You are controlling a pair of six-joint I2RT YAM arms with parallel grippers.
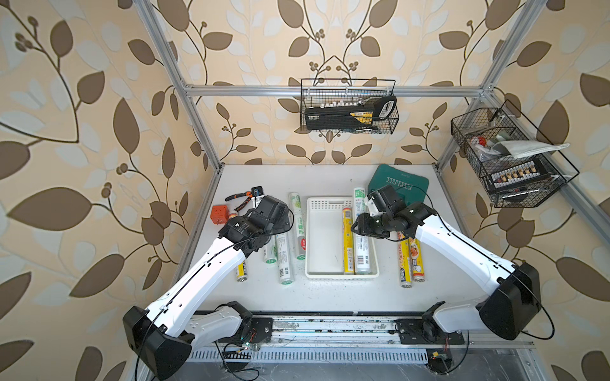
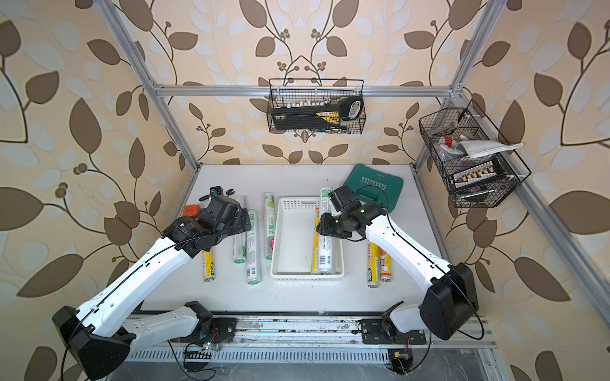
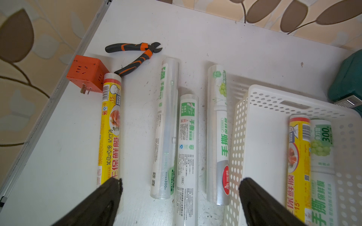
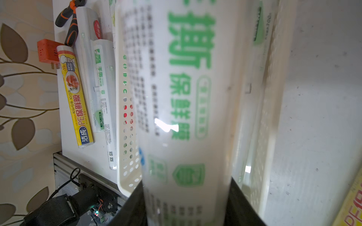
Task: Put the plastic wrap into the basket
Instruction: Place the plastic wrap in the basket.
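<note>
The right gripper (image 4: 187,193) had its jaws clamped on a white plastic wrap roll (image 1: 361,255) along the basket's (image 1: 325,240) 3 o'clock side, beside a yellow roll (image 1: 347,245) inside. The left gripper (image 3: 181,182), jaws wide and empty, hung over loose rolls (image 1: 284,260) on the counter (image 1: 330,297) at the basket's 9 o'clock.

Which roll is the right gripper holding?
The white roll with green lettering at the basket's right side, beside the yellow roll. The right gripper is shut on it; the rest lie loose.

The basket (image 1: 325,237) is bare on its left; rolls (image 1: 347,250) fill its right and crowd the table (image 1: 330,297) outside.
</note>
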